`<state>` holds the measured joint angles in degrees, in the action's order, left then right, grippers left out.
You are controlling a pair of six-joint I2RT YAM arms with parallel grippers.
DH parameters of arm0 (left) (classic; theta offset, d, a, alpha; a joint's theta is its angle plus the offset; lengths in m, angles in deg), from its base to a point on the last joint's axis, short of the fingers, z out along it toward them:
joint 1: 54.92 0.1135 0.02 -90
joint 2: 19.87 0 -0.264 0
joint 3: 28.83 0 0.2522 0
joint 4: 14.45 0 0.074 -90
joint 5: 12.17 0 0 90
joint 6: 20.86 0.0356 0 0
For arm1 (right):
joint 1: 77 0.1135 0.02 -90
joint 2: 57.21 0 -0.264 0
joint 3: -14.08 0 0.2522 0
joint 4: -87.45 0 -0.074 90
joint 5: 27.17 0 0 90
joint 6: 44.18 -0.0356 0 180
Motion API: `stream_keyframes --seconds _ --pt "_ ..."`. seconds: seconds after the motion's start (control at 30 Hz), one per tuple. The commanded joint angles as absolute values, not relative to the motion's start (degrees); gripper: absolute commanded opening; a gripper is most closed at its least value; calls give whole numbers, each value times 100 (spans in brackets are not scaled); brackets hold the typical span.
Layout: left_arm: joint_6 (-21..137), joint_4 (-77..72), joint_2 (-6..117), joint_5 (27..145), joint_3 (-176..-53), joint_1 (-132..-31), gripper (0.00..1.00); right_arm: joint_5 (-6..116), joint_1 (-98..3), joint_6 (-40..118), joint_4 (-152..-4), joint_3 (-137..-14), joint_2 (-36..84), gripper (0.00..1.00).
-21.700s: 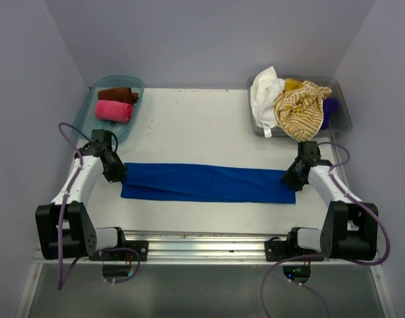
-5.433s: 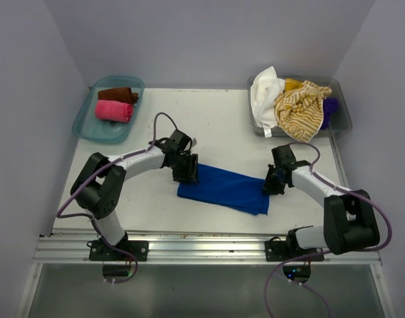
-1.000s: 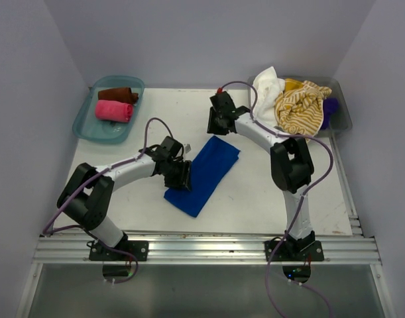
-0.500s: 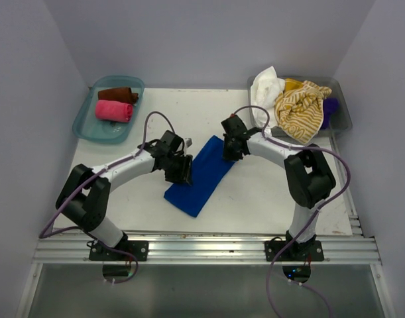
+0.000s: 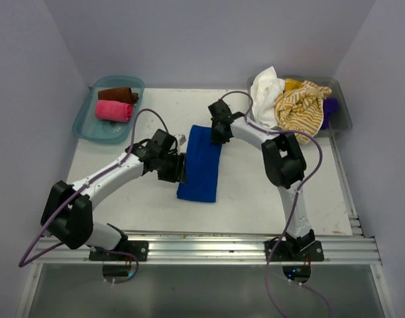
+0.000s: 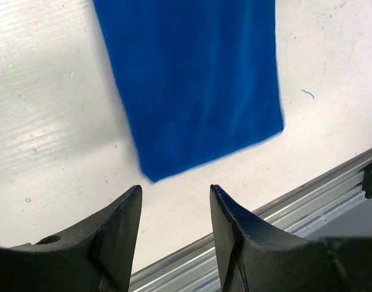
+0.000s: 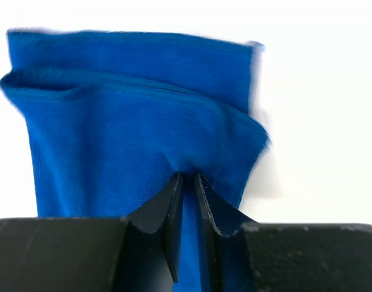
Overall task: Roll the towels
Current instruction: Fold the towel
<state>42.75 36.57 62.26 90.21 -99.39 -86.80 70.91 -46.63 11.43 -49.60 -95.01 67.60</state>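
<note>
Top external: blue towel (image 5: 199, 165) lies flat, its long axis running from my right gripper (image 5: 217, 132), clenched on the far end, toward the near rail (image 5: 209, 236). My left gripper (image 6: 173, 191) is released and empty, with the towel's near corner just ahead.

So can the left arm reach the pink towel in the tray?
Probably yes. The left gripper is open and empty beside the blue towel. The pink towel lies uncovered in the tray on that arm's side, with nothing standing between them.
</note>
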Motion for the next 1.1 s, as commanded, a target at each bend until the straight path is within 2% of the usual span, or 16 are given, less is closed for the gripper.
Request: stream_keyframes --seconds 0.0,0.1,0.2,0.43,0.53,0.7,0.83,0.97,1.07 --pt "4181 3921 5932 8811 -10148 -8621 52 7216 -4825 1470 -4619 -10784 7338 17" --pt "4075 3939 5862 8863 -10140 -8612 52 6979 -4799 1567 -4740 -11069 7068 20" --pt "4031 3764 5905 9056 -10078 -8612 52 6820 -4790 1558 -5013 -10411 6330 23" --pt "3706 2780 6204 9733 -9710 -8638 48 6345 -4571 935 -5751 -7479 4195 22" --pt "3653 2577 6441 9988 -9656 -8656 47 6406 -3967 619 -5778 -6739 3614 22" --pt "3583 2078 6538 10225 -9087 -8665 45 6328 -3429 -111 -6252 -5656 3165 22" --pt "3416 1339 6810 10367 -8603 -8665 46 6310 -3261 -410 -6673 -4936 3252 22" --pt "3311 1293 7294 10191 -8522 -8656 39 6582 -3243 -411 -6763 -4723 3708 17" --pt "3336 1381 6910 10060 -8443 -8656 41 6582 -3191 -410 -6728 -4626 3543 16"
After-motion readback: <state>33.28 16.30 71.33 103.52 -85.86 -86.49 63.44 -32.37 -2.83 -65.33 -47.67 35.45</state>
